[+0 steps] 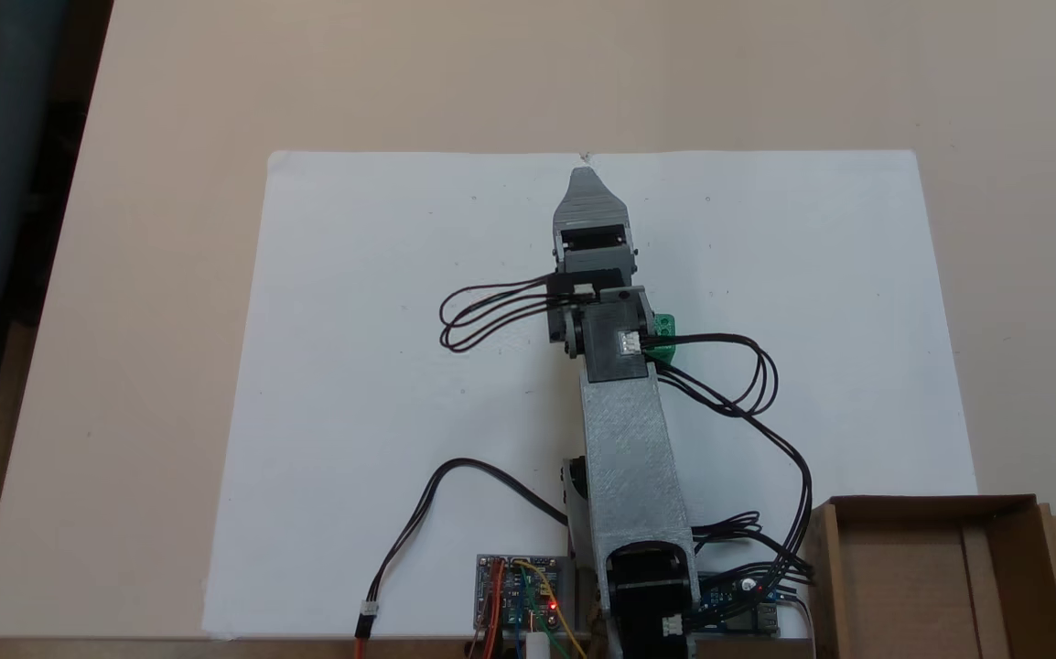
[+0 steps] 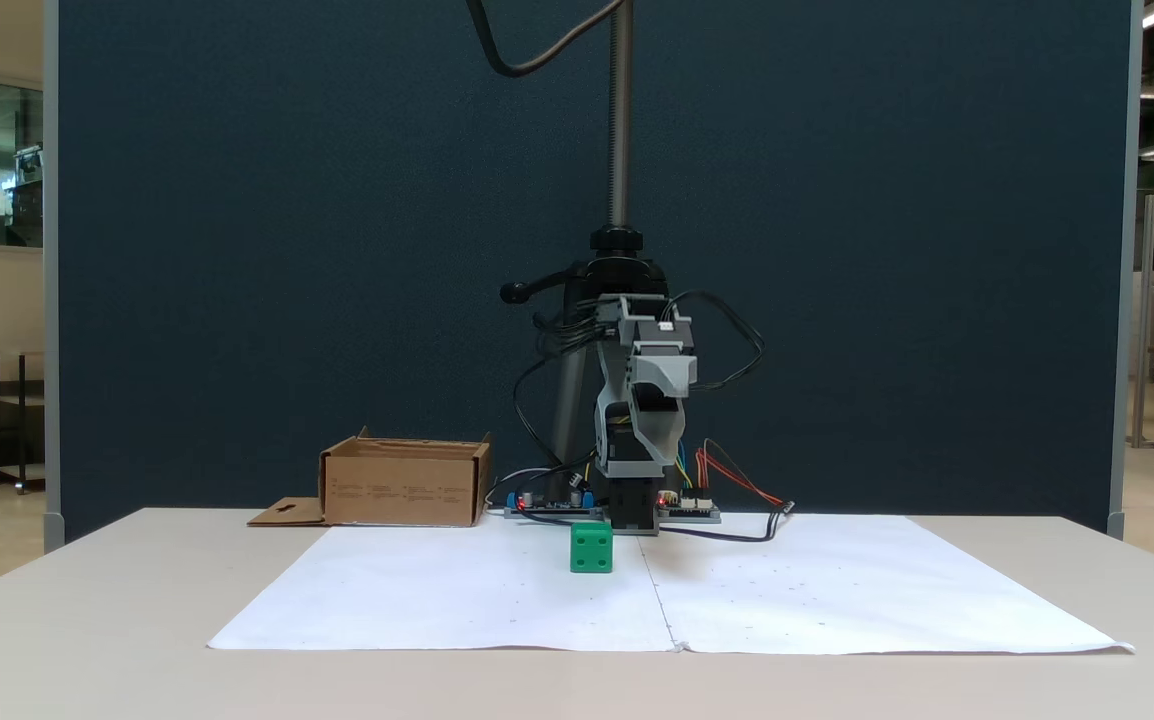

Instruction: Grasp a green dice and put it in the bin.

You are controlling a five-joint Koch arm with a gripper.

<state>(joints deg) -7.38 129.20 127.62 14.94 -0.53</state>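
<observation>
White paper sheet covers the middle of a beige table. A circuit board with lit red lights and loose black cables sit around the arm's base; more cables loop off the wrist on both sides. A metal pole stands behind the arm in front of a dark blue partition.

From above, the arm's wrist block covers most of the green dice, leaving a corner poking out on its right. From the front the dice sits clear on the paper, just left of the centre crease, in front of the arm's base. Bright green cube, dark round pips on the face.

Gripper is raised above the paper, holding nothing; jaws overlap, cannot tell how far apart.

Bin, a brown cardboard box with hang-hole flap, sits beside the base, well apart from the dice.
</observation>
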